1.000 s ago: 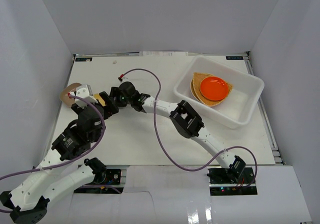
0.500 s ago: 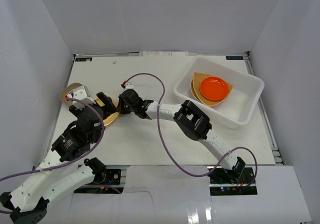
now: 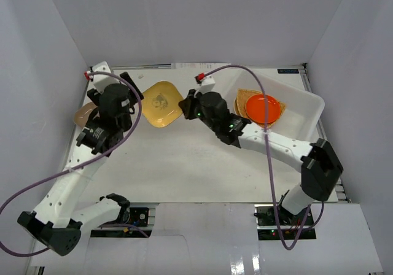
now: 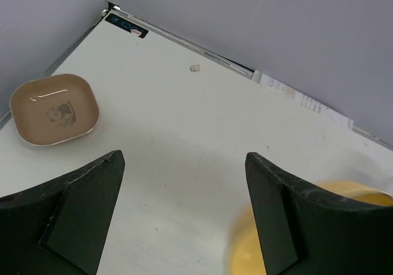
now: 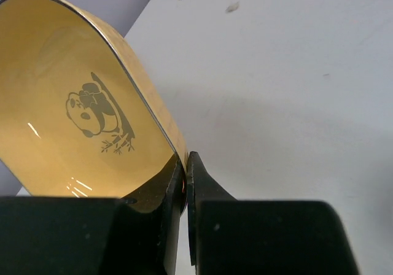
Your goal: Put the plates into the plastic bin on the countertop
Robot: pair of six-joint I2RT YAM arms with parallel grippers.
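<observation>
Panda point(image 5: 98, 120) on yellow plate point(image 5: 61, 60), wrist close-up

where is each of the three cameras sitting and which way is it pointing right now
top external: high behind the robot, looking down on the countertop and plastic bin; left arm and right arm show.
left wrist: on the left arm, facing the back-left corner and brown plate; open left claw at bottom.
right wrist: on the right arm, looking along the shut right claw at the yellow plate it pinches.
shared: the yellow plate is in all three.
</observation>
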